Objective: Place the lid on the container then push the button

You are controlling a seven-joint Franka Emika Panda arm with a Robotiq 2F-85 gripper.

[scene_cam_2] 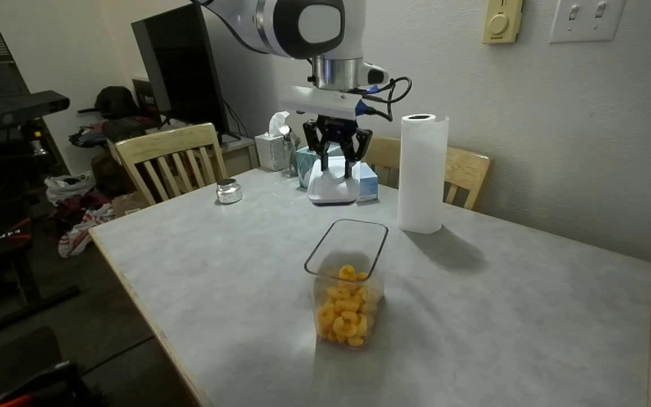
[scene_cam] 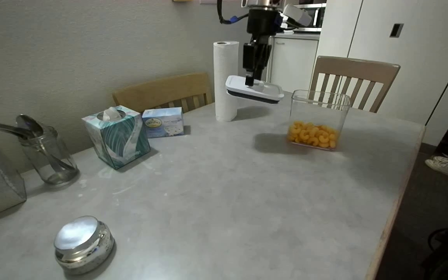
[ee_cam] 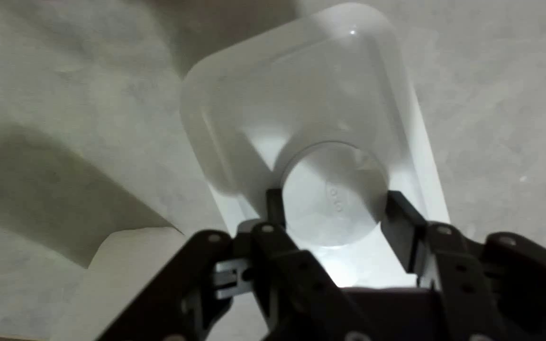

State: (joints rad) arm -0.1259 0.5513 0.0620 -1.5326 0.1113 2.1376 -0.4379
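Exterior view: my gripper [scene_cam: 254, 81] grips lid [scene_cam: 256, 91], holding it tilted above table [scene_cam: 208, 194]; clear container [scene_cam: 319, 111] with yellow-orange pieces [scene_cam: 313, 135] stands upright nearby, apart from lid. Exterior view: I see lid in air beyond container, paper towel roll [scene_cam_2: 424, 175] standing to right of both. Wrist view: my fingers [ee_cam: 401, 222] clamp round white button [ee_cam: 334, 194] at lid's centre, one fingertip on either side.

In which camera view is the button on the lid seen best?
The wrist view: the button shows its round face between the fingers. In both exterior views it is small and hard to make out.
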